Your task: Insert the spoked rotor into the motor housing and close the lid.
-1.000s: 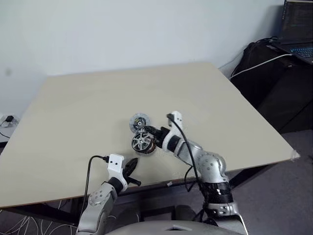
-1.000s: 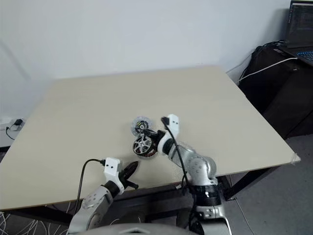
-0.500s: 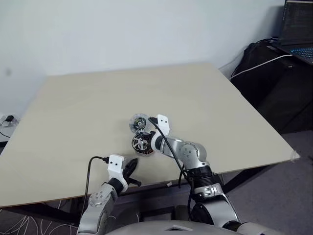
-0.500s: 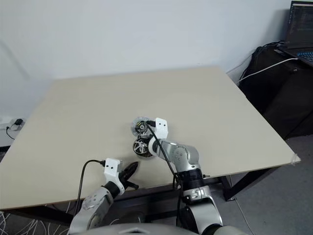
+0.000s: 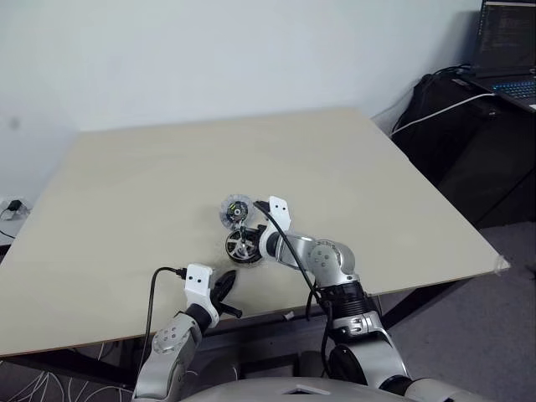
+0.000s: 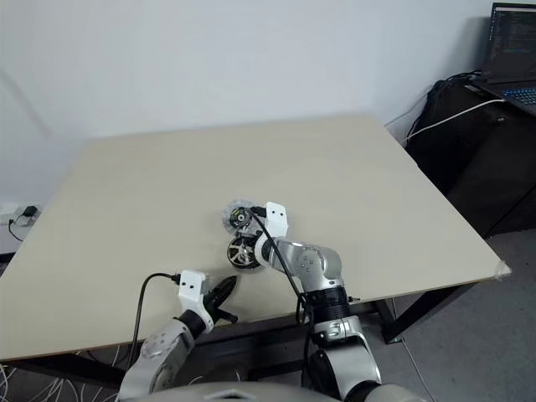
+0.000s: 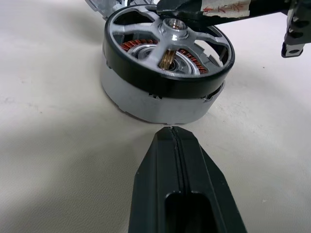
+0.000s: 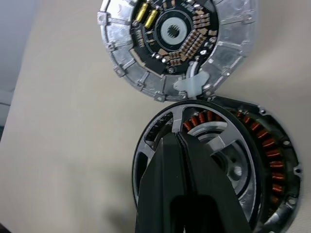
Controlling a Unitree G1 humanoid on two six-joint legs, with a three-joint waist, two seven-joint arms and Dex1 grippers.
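Spoked rotor (image 7: 167, 48) tilted atop motor housing (image 7: 155, 99), hub upward.

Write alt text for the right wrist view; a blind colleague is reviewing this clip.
The right hand, its black fingers pressed shut, rests on the spoked rotor, which sits in the motor housing with copper windings showing between the spokes. Beside the housing, the lid lies on the beige table, circuit-board face up.

Spoked rotor (image 7: 167, 58): black rim, silver spokes and hub. Motor housing (image 8: 272, 160): dark body, ring of copper-brown windings, pale grey side wall. Lid (image 8: 177, 41): light grey ribbed rim, black-and-copper middle, two yellow parts. Table (image 5: 151, 193): plain beige.
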